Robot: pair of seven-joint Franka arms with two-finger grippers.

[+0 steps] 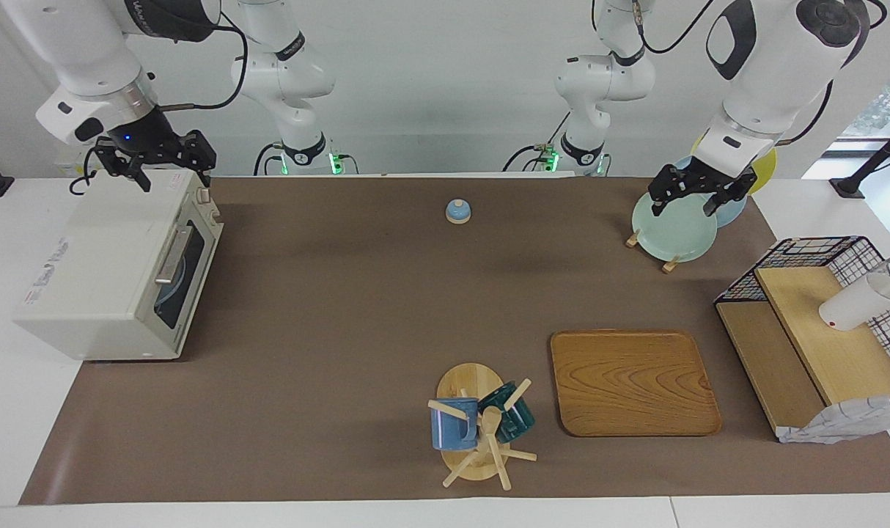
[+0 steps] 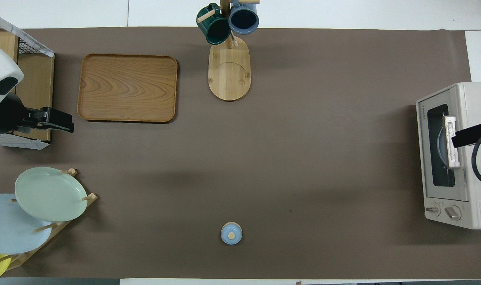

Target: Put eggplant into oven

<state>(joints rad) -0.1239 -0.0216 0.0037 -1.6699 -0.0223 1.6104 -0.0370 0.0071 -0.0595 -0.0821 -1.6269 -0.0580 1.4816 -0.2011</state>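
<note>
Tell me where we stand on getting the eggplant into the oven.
Done, seemingly: the boxy off-white toaster oven has its dark glass door shut, and no eggplant shows on the table; whether it lies inside I cannot tell. In hand: nothing; the right tool hangs open over the oven, the left tool open over the pale green plate. Left: probably nothing.

Two high cameras viewing one table.
Facing view is looking toward the robots; overhead is looking steeply down; both are sharing the oven.
</note>
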